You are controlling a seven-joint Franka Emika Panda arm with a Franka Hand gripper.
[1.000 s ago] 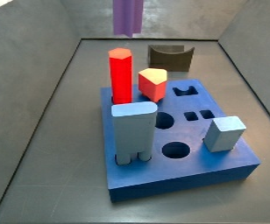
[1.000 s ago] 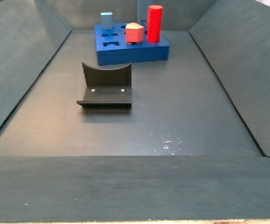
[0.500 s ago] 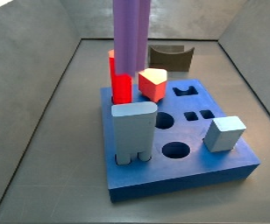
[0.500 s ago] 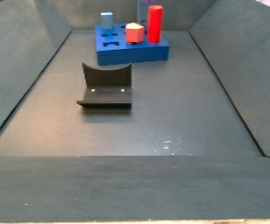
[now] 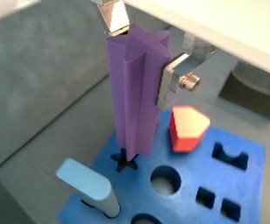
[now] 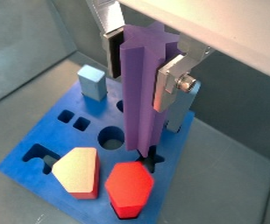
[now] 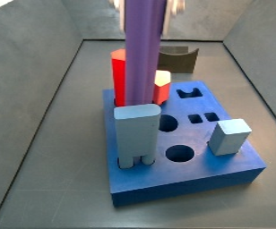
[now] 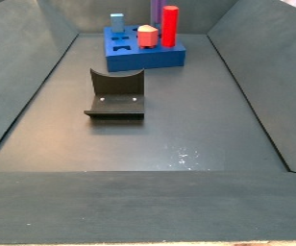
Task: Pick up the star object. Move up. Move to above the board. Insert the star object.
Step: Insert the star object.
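Observation:
My gripper (image 5: 144, 51) is shut on the top of the star object (image 5: 135, 96), a tall purple prism that I hold upright; both wrist views show it between the silver fingers (image 6: 169, 80). Its lower end hangs just above the star-shaped hole (image 6: 151, 160) in the blue board (image 6: 44, 131). In a side view the star object (image 7: 143, 49) stands over the board (image 7: 194, 174), in front of the red post (image 7: 120, 76). The far side view shows its purple lower part above the board (image 8: 144, 56).
On the board stand a red hexagonal post (image 6: 128, 186), a salmon block (image 6: 76, 171), a tall light blue block (image 7: 134, 134) and a small pale cube (image 7: 230, 136). Several holes are open. The dark fixture (image 8: 116, 94) stands on the floor away from the board. Grey walls enclose the floor.
The star object has come down from the top of the side view until its lower end is just above the board. Nothing on the board has moved.

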